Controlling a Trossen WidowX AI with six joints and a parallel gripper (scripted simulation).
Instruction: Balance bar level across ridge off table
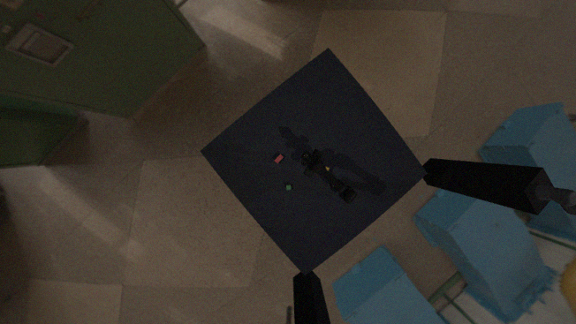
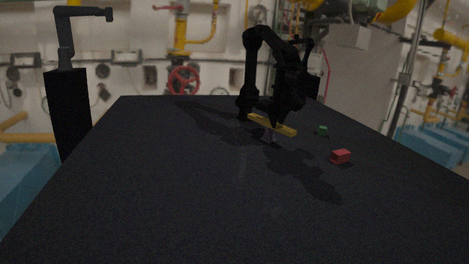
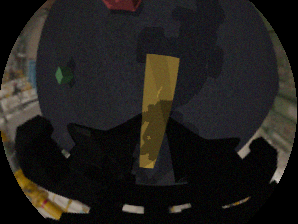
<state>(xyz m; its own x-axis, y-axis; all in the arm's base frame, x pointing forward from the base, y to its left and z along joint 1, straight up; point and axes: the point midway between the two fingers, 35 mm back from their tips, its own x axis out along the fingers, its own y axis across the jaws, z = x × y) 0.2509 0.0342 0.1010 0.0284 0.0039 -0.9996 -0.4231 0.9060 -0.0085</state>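
Observation:
The yellow bar (image 2: 287,130) (image 3: 161,82) is clear of the table (image 2: 144,193) (image 1: 327,92) at both ends. My gripper (image 2: 275,125) (image 3: 154,117) points down and is shut on the bar near its middle. The small grey-purple ridge (image 2: 268,135) stands on the table directly below the middle of the bar in the exterior view. Whether bar and ridge touch is too small to tell. In the wrist view the bar runs lengthwise between the fingers and the ridge cannot be made out. From above, the arm hides most of the bar and the ridge.
A red block (image 1: 278,158) (image 2: 340,156) (image 3: 122,4) and a smaller green block (image 1: 288,187) (image 2: 322,131) (image 3: 63,75) lie on the table to one side of the bar. The arm's dark shadow falls across the table around the ridge.

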